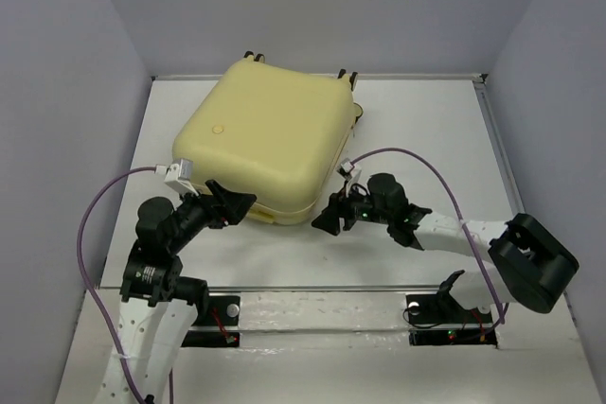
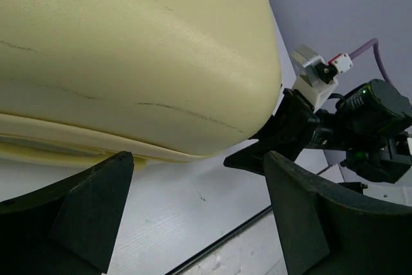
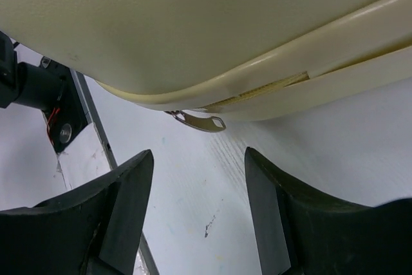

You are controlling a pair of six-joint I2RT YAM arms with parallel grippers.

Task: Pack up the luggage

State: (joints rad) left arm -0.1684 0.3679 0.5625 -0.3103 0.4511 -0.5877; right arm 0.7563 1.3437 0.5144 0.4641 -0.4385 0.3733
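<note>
Right now your luggage lies flat and shut on the white counter. It sits left of the middle, with its back end close to the far wall. The pale-yellow shell faces up, the small round emblem shows near its left side, and black wheels stick out along the far edge.

Your left hand is at the near left corner of the case, well above the counter. Its jaws are spread wide and hold nothing. In the left wrist view its black fingers sit on either side of the rounded corner. You cannot tell from the views whether their tips touch the shell.

Your right hand is at the near right corner, only part open but just as empty, pointing leftward along the near edge. In the right wrist view the seam between the two halves runs above the fingers, and a short strip of zip shows along it. A metal zip pull hangs just under that edge, ahead of the gap between the fingers.

A purple cable loops out from the left wrist, and another one loops from the right.
</note>
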